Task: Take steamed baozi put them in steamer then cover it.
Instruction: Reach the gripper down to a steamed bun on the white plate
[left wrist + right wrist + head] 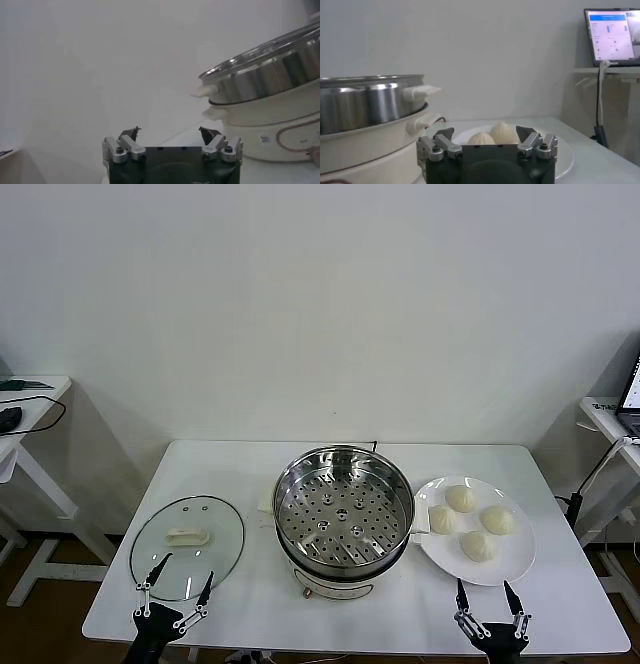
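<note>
The steel steamer [344, 514] stands uncovered at the table's middle, its perforated tray bare. Several cream-white baozi [461, 498] lie on a white plate [510, 562] to its right. The glass cover [187, 546] with its cream handle lies flat on the table to the steamer's left. My left gripper [176, 583] is open and empty at the front edge, just in front of the cover. My right gripper [489, 595] is open and empty at the front edge, in front of the plate. The right wrist view shows baozi [503, 133] beyond the open fingers and the steamer [370, 107] beside them; the left wrist view shows the steamer [270, 75].
The white table [250, 464] ends close behind my grippers. A white wall stands behind it. Side desks stand at far left [25, 399] and far right, the right one with a laptop [612, 35]. A cable [590, 479] hangs by the table's right edge.
</note>
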Available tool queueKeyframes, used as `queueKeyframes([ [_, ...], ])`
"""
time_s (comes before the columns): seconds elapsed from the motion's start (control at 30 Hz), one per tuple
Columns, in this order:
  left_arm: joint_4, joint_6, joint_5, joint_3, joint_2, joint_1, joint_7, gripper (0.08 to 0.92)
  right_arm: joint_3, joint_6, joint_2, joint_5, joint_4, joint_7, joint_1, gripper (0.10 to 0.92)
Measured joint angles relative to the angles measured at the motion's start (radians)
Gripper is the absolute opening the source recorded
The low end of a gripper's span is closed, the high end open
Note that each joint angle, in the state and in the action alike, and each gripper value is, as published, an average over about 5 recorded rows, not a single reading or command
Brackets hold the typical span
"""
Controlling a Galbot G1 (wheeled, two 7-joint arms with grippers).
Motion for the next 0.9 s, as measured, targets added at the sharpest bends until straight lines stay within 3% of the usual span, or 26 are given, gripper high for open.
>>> queueKeyframes([
  [0.23, -0.01, -0.004, 0.008, 0.008, -0.003, -0.001, -0.003, 0.823, -0.011, -0.111, -0.085, 0.088, -0.068, 0.02, 0.203, 0.823],
  [0.5, -0.023, -0.003, 0.016, 0.016, -0.005, -0.003, -0.011, 0.823, -0.144, -0.221, -0.238, 0.24, -0.286, -0.066, 0.568, 0.823],
  [0.7, -0.028, 0.001, 0.017, 0.017, -0.007, -0.003, -0.015, 0.823, -0.31, -0.277, -0.344, 0.274, -0.492, -0.327, 0.849, 0.823],
  [0.9, -0.028, 0.004, 0.017, 0.014, -0.01, -0.002, -0.018, 0.823, -0.527, -0.286, -0.4, 0.186, -0.705, -0.694, 1.145, 0.823],
])
